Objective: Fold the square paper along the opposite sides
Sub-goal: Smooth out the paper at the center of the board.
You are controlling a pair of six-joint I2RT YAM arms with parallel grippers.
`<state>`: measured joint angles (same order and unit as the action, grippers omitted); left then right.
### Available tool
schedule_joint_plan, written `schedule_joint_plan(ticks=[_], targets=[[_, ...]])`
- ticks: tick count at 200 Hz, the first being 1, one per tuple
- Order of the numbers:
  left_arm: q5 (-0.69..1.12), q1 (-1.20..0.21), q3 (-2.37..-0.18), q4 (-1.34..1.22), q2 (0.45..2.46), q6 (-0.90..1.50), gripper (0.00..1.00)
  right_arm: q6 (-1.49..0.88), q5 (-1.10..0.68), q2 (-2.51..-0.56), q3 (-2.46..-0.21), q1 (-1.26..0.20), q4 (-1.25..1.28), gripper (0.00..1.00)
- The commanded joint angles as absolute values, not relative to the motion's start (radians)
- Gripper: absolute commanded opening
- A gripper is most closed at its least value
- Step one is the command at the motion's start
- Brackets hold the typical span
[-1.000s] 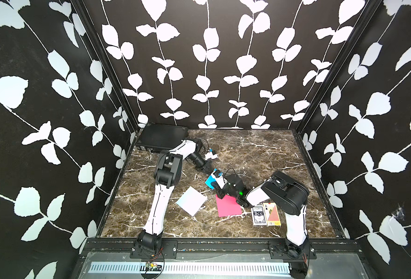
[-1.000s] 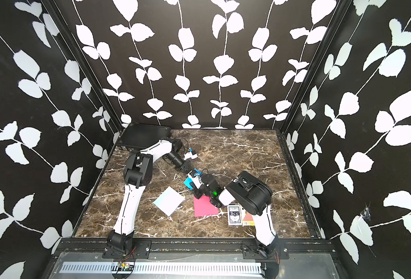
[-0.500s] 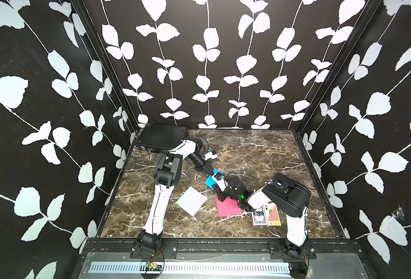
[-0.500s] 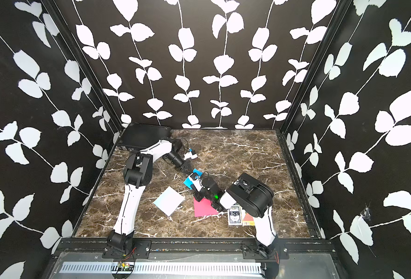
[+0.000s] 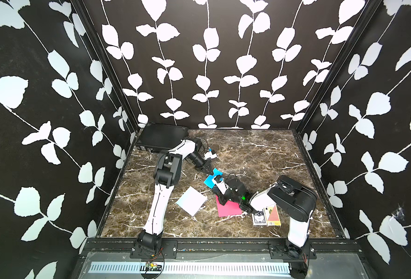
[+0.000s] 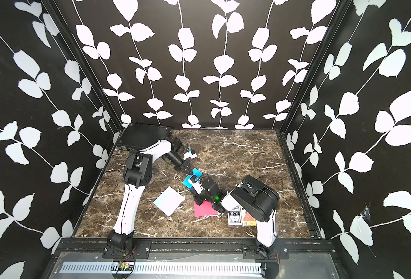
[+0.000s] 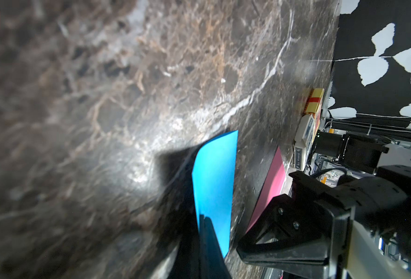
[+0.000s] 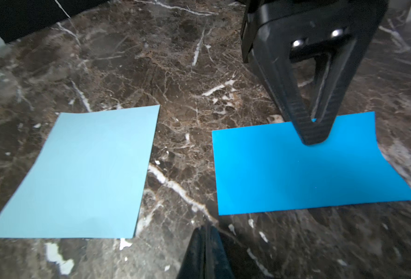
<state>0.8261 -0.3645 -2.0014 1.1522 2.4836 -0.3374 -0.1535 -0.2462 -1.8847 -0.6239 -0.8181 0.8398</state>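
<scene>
On the table [image 5: 260, 154]
Folded paper [image 5: 209, 181] behind left sheet [image 5: 191, 200] and right sheet [image 5: 228, 209]; card boxes [image 5: 260, 215] right of both.

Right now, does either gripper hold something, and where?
The left gripper, shut, touches the blue paper at the edge nearest that arm; pinching or only pressing cannot be told. The right gripper is shut and empty.

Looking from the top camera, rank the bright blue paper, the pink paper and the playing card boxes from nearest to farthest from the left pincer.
From the left pincer, in a top view:
1. bright blue paper: right at its tip, mid-table.
2. pink paper: closer to the front edge, under the right arm.
3. playing card boxes: front right, past the pink sheet.
</scene>
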Motion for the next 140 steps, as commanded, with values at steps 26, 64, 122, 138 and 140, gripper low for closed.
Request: schedule_joint_plan(ticks=[26, 64, 122, 138, 140], targets=[[0.776, -0.357, -2.015, 1.132, 2.5, -0.342, 0.0, -0.316, -0.305, -1.961, -0.746, -0.646, 0.942, 0.05], [0.777, -0.355, -2.02, 1.135, 2.497, -0.344, 0.0, -0.291, -0.308, -2.01, -0.827, -0.618, 0.902, 0.05], [0.784, -0.355, -2.019, 1.137, 2.499, -0.346, 0.0, -0.254, -0.273, -2.074, -0.87, -0.615, 0.836, 0.04], [0.79, -0.356, -2.019, 1.139, 2.499, -0.351, 0.0, -0.27, -0.268, -2.1, -0.867, -0.598, 0.844, 0.04], [0.79, -0.355, -2.019, 1.139, 2.499, -0.351, 0.0, -0.274, -0.268, -2.103, -0.865, -0.596, 0.848, 0.04]])
